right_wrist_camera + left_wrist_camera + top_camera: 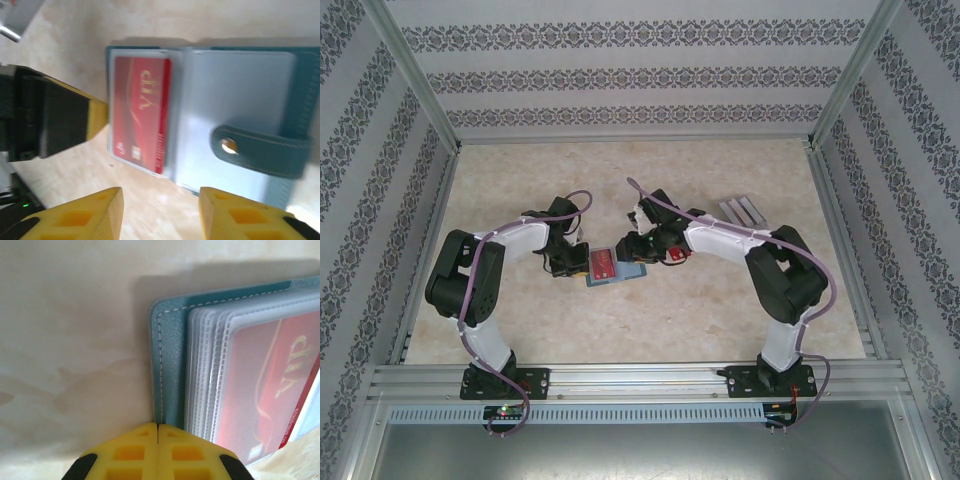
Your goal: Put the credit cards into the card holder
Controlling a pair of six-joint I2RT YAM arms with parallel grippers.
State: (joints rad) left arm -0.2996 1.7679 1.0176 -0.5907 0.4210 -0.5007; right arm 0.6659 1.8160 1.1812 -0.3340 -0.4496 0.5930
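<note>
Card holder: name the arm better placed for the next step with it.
Right. The right claw is open and empty above the card holder, while the left claw is shut on its edge, apparently steadying it, with the red card inside.

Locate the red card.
In the top view, the red card lies in a clear sleeve of the open card holder, mid-table between the left gripper and right gripper.

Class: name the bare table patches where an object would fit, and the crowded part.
Bare: the far strip of table by the back wall, and the near stretch between the arm bases. Crowded: the middle, at the card holder.
</note>
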